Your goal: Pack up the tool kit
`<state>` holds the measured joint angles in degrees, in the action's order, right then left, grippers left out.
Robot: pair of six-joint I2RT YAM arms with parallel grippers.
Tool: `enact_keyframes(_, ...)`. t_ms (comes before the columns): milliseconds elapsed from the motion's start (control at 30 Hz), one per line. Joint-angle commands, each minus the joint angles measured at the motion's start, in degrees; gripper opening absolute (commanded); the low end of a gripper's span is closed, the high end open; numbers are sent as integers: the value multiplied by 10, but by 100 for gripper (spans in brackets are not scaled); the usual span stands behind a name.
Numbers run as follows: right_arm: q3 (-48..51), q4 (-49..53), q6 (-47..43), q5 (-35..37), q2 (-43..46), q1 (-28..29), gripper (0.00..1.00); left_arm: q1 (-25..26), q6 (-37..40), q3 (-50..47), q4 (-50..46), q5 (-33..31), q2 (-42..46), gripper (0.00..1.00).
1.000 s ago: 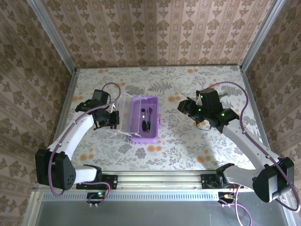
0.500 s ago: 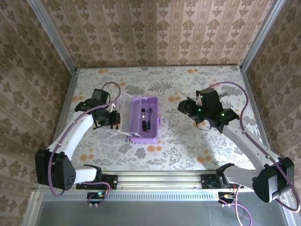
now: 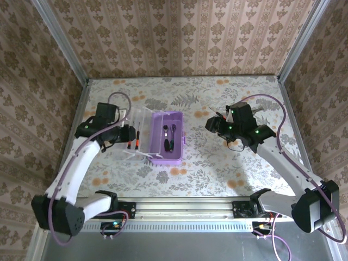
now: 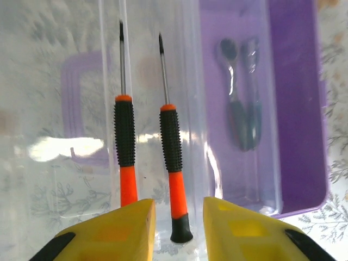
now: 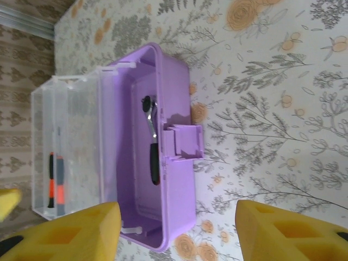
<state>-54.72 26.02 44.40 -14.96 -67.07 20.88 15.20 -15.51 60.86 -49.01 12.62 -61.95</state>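
Left hand [image 4: 178, 211] is released and empty, at the butt end of two screwdrivers [image 4: 170, 147]. They lie parallel in the clear lid [image 4: 49, 179], long axes running away from the hand, tips farthest. Right hand [image 5: 176, 220] is also released, near the purple case [image 5: 179, 98] on the table [image 5: 272, 109].

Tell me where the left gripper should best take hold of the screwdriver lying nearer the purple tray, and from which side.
Probably take that screwdriver by its ribbed black handle, from above, the left gripper straddling it crosswise. The handle is its thickest part; the shaft is thin. The second screwdriver lies parallel beside it in the clear lid, so finger room looks tight.
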Motion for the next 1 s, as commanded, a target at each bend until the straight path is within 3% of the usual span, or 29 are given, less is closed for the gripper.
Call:
enact_keyframes(0, -52, 61, -68, 33, -10, 1, 60, -6, -19, -17, 55, -15, 96, 51)
enact_keyframes(67, -74, 83, -103, 47, -12, -1, 60, -6, -50, -61, 101, -29, 162, 90)
enact_keyframes(100, -82, 91, -119, 55, -15, -2, 62, -7, -63, -80, 123, -33, 188, 100)
enact_keyframes(200, -100, 86, -160, 92, -41, -11, 74, -7, -100, -137, 179, -21, 254, 100)
enact_keyframes(433, -215, 105, -198, 99, -221, -55, 72, -7, -221, -224, 247, 56, 311, 100)
enact_keyframes(533, -238, 104, -181, 86, -280, -69, 69, -7, -211, -228, 223, 82, 319, 100)
enact_keyframes(700, -276, 105, -187, 76, -362, -83, 67, -7, -170, -194, 164, 72, 320, 100)
enact_keyframes(867, -356, 143, -194, 79, -455, -103, 67, -6, -201, -200, 184, 88, 309, 100)
enact_keyframes(967, -402, 164, -211, 109, -498, -105, 71, -6, -218, -208, 187, 85, 300, 100)
